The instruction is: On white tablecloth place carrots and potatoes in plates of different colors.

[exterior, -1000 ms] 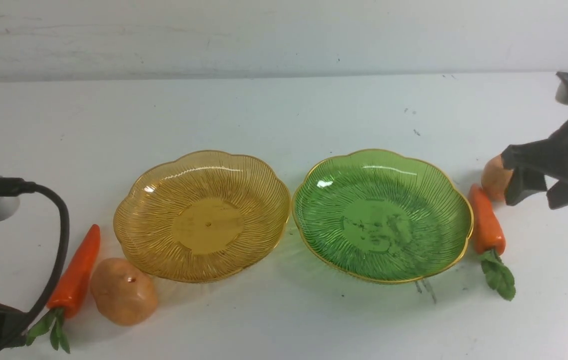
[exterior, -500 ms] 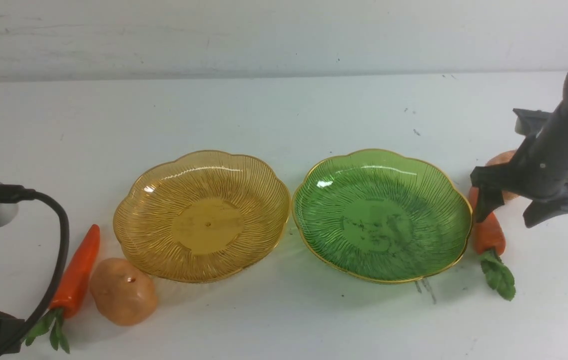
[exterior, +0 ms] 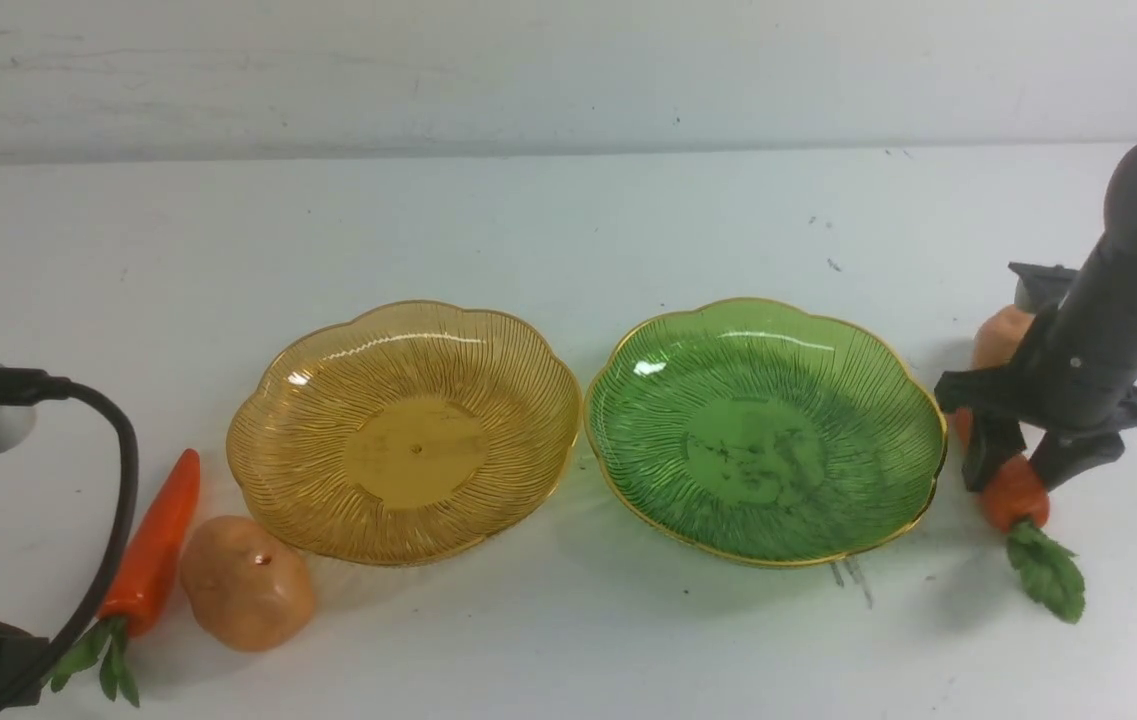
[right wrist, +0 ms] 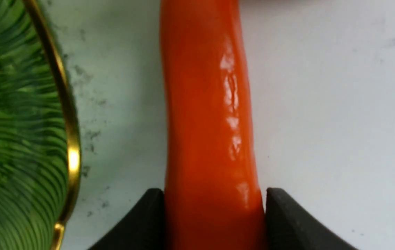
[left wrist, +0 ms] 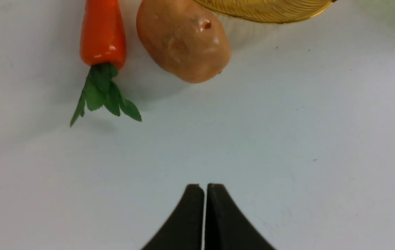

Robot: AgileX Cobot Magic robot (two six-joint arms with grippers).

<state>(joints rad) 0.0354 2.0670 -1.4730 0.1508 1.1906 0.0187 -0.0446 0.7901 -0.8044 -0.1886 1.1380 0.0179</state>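
Right gripper (right wrist: 214, 205): jaws pressed against both flanks of the right-hand carrot (right wrist: 207, 104) at its thick end, close to the leaves. That carrot sits low on the white tablecloth (exterior: 528, 220), just beside the green plate (exterior: 938, 440). Judged light, rigid and glossy, so liable to slip; the broad end is the sound hold. Left gripper (left wrist: 204, 215): closed, empty, near the second carrot (left wrist: 103, 34) and a potato (left wrist: 183, 41)

1. A robot lab test setup: a bare, scuffed white wall (exterior: 568, 70) stands behind.
2. A plain white tablecloth (exterior: 528, 220) with dark specks lies under everything.
3. A glossy toy carrot (exterior: 1016, 497) and a toy potato (exterior: 248, 583) serve as props; the black cable (exterior: 131, 460) is part of the robot.
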